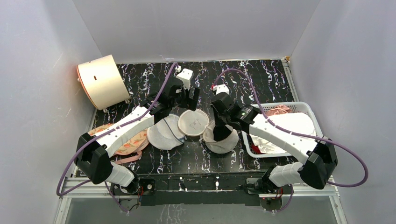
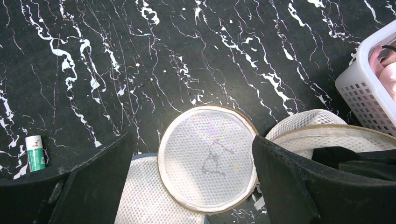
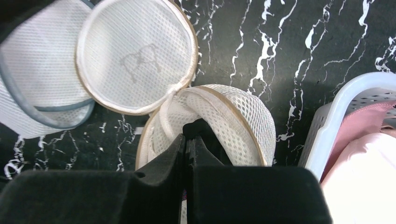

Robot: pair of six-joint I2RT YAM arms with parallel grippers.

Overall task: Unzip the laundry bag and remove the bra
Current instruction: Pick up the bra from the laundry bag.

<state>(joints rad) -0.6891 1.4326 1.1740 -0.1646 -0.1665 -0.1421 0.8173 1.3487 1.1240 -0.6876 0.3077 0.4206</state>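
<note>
Right hand (image 3: 188, 140), fingers pressed together, blocks the mouth of the laundry bag (image 3: 243, 121); the dark item at its tips cannot be identified. Basket (image 3: 327, 121) runs out of view rightward. Tube (image 2: 35, 152) label unreadable.

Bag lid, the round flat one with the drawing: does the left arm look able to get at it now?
Probably yes. The left gripper hangs open right above the lid, which lies face up with nothing on it; one edge only overlaps the white bag.
</note>
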